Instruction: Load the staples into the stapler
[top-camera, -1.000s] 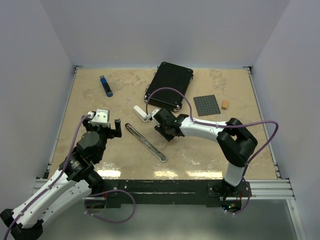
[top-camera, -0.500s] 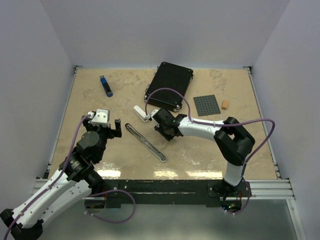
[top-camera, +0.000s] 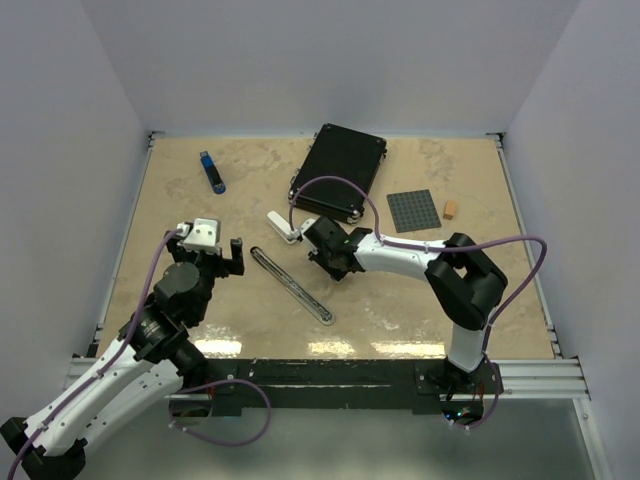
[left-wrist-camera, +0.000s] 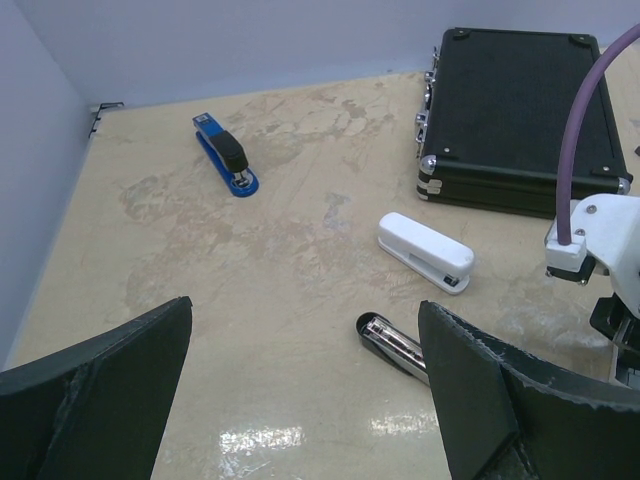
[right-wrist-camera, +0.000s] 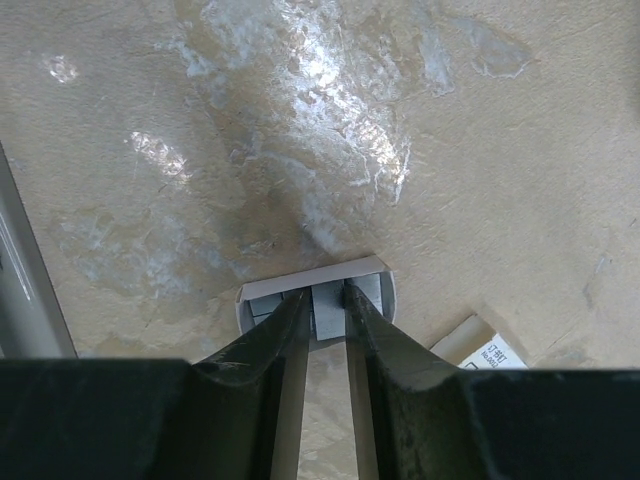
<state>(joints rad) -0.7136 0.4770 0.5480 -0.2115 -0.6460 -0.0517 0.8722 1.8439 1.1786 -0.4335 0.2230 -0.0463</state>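
Note:
The staples box (right-wrist-camera: 312, 287) is a small white cardboard tray lying open on the table, with grey staple strips (right-wrist-camera: 327, 308) inside. A printed part of the box (right-wrist-camera: 486, 352) lies beside it. My right gripper (right-wrist-camera: 326, 296) reaches down into the tray, its fingers closed on one grey strip. In the top view the right gripper (top-camera: 320, 250) hides the box. A black and chrome stapler (top-camera: 292, 285) lies opened out flat mid-table; its end shows in the left wrist view (left-wrist-camera: 392, 342). My left gripper (left-wrist-camera: 305, 308) is open and empty, hovering left of that stapler (top-camera: 215, 260).
A white stapler (top-camera: 283, 227) lies just left of the right gripper, also in the left wrist view (left-wrist-camera: 425, 251). A blue stapler (top-camera: 211, 172) is at the far left. A black case (top-camera: 340, 170), a grey baseplate (top-camera: 414, 210) and an orange cube (top-camera: 450, 209) are at the back.
The right arm has shifted slightly left, with its gripper staying low over the box. The left arm has not moved.

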